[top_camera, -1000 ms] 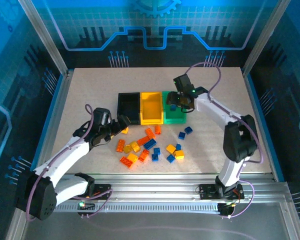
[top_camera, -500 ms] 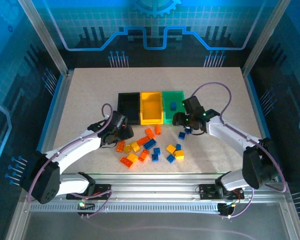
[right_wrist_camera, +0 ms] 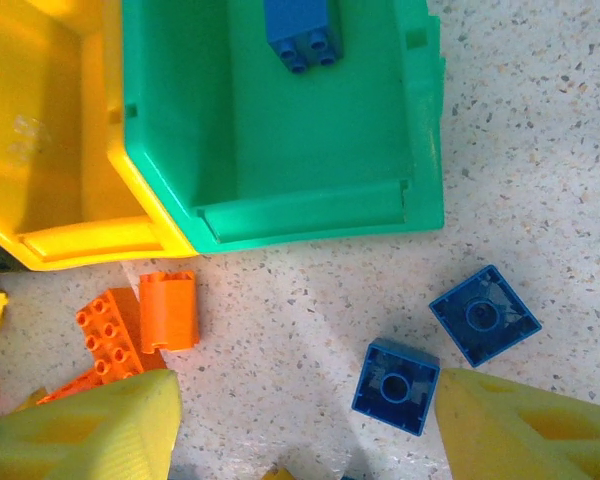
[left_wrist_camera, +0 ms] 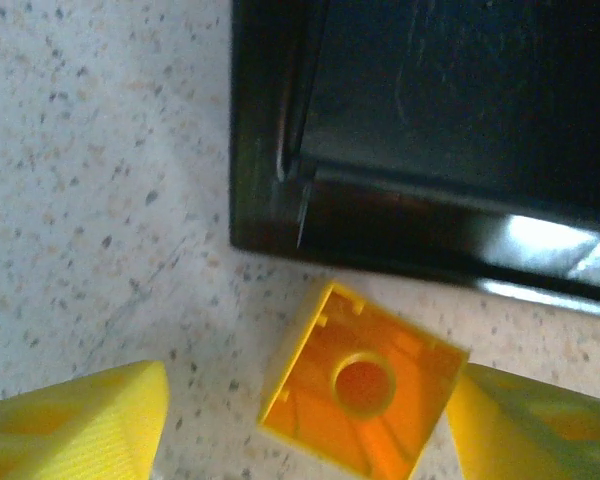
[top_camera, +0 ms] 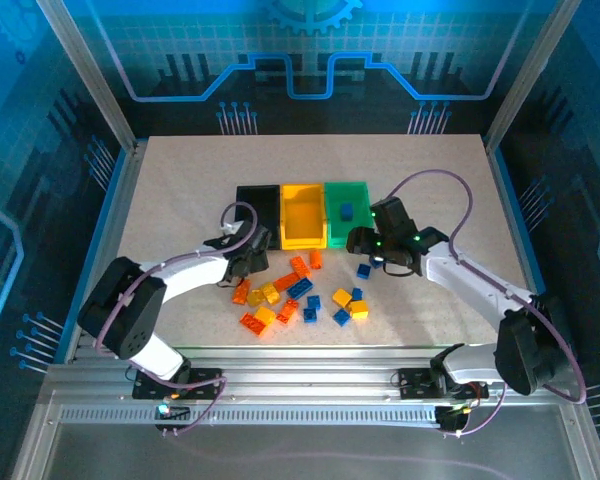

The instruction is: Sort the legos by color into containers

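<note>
Straddling an upturned yellow brick (left_wrist_camera: 360,395), lower centre beneath the black bin (left_wrist_camera: 430,120), the left gripper (left_wrist_camera: 305,420) is hovering spread to pinch it, the right gripper (right_wrist_camera: 305,420) likewise spread beside a blue brick (right_wrist_camera: 396,386).

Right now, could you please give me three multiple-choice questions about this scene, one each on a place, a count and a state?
1. The upturned yellow brick between the fingers of the left gripper lies:
A) just outside the black bin
B) inside a bin
C) on top of another brick

2. Bricks in the green bin:
A) none
B) one
C) four

3. The right gripper is:
A) open
B) shut on a brick
C) shut on a bin's rim

Answers:
1 A, it sits on the table by that bin's corner.
2 B, a single blue brick lies there.
3 A, its fingers stand wide apart.
</note>
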Available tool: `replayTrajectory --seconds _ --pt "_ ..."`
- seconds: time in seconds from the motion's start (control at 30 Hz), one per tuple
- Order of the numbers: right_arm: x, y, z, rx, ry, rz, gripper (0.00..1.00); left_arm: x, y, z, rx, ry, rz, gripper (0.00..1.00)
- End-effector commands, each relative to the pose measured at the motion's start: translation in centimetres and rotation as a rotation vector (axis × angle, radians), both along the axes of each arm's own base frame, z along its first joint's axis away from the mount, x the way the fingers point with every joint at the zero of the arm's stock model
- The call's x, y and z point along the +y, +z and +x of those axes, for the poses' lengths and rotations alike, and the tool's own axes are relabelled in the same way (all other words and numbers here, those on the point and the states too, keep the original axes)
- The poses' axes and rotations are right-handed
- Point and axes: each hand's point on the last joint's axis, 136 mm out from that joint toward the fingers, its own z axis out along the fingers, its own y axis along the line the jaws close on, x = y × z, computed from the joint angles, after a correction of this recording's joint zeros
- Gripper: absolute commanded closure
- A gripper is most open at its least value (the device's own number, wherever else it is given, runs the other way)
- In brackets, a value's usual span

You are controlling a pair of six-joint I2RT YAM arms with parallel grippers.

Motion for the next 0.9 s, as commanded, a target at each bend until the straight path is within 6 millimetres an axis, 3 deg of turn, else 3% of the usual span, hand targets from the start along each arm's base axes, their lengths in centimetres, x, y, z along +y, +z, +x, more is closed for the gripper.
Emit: replayTrajectory --seconds 0.0,0.27,0.53,0.63,0.73,0.87 --pt "-0.2 0.9 0.0 -0.029 -0.020 0.014 0.31 0.0 0.7 2.1 -0.069 0.009 0.041 0.28" --pt "-0.4 1.4 0.0 -0.039 -0.026 0.021 0.30 -0.2 0.2 2.2 -0.078 0.008 0.027 0.45" --pt "-0.7 1.5 0.1 -0.043 -0.043 0.021 0.30 0.0 0.6 0.2 -0.072 0.013 -0.007 0.67" --pt "-0.9 1.4 0.0 -0.040 -0.049 0.018 0.30 -0.1 1.9 -1.2 -0.089 0.010 -0.030 0.68" --pt "-0.9 1.1 -0.1 -0.037 -0.051 0.027 0.30 -0.4 4.6 -2.0 -0.127 0.007 -0.084 0.69" --pt "-0.9 0.9 0.0 -0.033 -0.054 0.031 0.30 -0.8 9.1 -0.5 -0.193 -0.004 -0.092 0.68"
